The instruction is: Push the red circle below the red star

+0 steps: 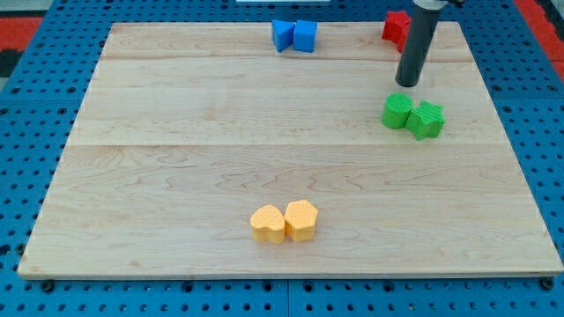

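my tip (407, 84) rests on the surface (176, 176), nothing grasped since the tool is a bare rod, just above the green blocks (412, 115). a red block (395, 25), possibly the circle, sits half-hidden behind it near the top edge.

Robot body: a straight, smooth, dark grey cylindrical rod of even thickness, with a faint lengthwise sheen. Its lower end, the tip (407, 84), is cut flat and blunt. A wider light grey collar caps the rod at the view's top edge.
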Motion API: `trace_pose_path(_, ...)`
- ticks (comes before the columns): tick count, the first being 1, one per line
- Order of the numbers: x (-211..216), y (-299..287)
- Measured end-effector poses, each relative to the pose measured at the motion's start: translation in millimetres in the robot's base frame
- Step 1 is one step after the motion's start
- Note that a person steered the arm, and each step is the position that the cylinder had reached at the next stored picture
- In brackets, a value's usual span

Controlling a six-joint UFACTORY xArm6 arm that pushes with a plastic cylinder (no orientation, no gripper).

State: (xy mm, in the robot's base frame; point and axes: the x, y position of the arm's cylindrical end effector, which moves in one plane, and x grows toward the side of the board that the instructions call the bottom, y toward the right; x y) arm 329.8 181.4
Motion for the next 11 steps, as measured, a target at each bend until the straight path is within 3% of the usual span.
trace_pose_path(1, 0, -19)
trace_pose_path(5, -22, 46)
trace_pose_path(7, -81, 84)
trace_pose_path(8, -99, 81)
trace_pose_path(11, -99, 35)
